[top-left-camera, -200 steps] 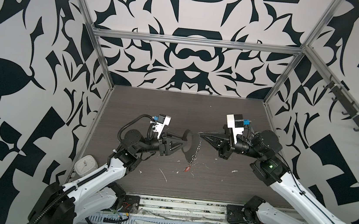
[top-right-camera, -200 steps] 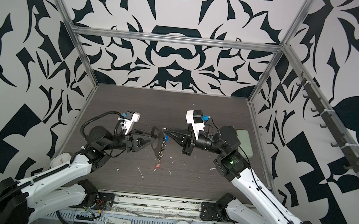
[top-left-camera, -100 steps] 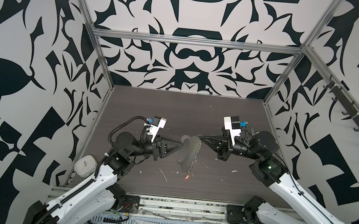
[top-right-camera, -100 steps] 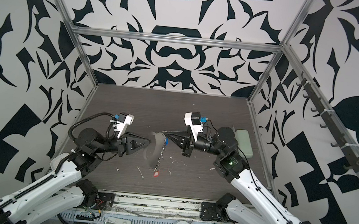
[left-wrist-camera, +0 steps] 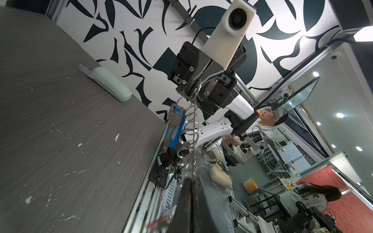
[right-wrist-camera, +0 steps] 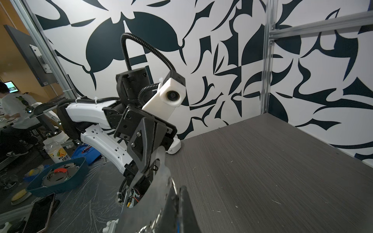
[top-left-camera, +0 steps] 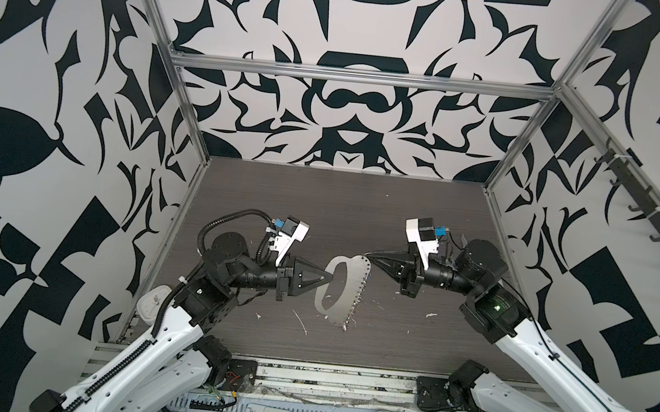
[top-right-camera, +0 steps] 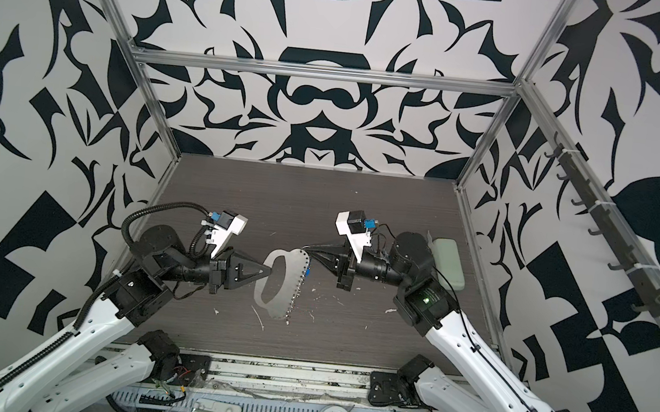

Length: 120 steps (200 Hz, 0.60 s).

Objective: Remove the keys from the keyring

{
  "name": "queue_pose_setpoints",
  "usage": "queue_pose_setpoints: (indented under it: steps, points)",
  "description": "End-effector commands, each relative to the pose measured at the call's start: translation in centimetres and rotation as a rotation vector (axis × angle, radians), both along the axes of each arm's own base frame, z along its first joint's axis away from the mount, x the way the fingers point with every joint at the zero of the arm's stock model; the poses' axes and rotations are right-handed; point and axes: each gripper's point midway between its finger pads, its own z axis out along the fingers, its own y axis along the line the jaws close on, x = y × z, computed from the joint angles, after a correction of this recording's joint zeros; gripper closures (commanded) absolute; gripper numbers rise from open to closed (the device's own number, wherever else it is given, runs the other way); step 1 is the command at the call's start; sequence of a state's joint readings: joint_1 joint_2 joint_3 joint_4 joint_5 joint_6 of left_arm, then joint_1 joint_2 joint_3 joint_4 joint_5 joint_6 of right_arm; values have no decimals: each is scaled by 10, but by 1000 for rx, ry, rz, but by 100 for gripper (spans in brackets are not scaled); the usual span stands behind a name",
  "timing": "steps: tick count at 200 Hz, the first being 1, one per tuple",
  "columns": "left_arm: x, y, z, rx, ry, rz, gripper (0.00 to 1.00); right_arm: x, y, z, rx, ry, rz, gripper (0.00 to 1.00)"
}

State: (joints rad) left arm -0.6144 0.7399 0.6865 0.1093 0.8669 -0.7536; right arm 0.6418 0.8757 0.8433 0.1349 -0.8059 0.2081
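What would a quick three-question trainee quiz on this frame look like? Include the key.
1. True or false: the keyring lies flat on the table.
2. In the left wrist view, the key hanging on the keyring carries a tag of which colour? A) green B) blue C) yellow
3. Short answer: which is shut on the keyring, the left tool, the right tool, or both?

Key
1. False: it is held up between the two tools.
2. B
3. Both
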Motion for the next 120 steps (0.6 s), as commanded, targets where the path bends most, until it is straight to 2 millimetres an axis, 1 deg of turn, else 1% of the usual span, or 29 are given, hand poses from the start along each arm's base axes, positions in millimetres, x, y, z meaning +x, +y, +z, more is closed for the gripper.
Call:
queue_pose_setpoints:
  steps: [1, 35, 76, 106, 120]
  points:
    - [5, 1, -5, 61, 18, 27, 100, -32, 2, 6, -20, -51, 152, 100]
    - [-1, 1, 1, 85, 64, -42, 100, -36, 2, -2, -57, -52, 187, 100]
    - [-1, 10, 10, 85, 150, -103, 100, -40, 2, -8, -93, -62, 210, 100]
    - [-4, 12, 18, 73, 162, -137, 100, -40, 4, -13, -117, -54, 238, 100]
    - [-3, 11, 21, 62, 166, -146, 100, -44, 4, -13, -117, -53, 270, 100]
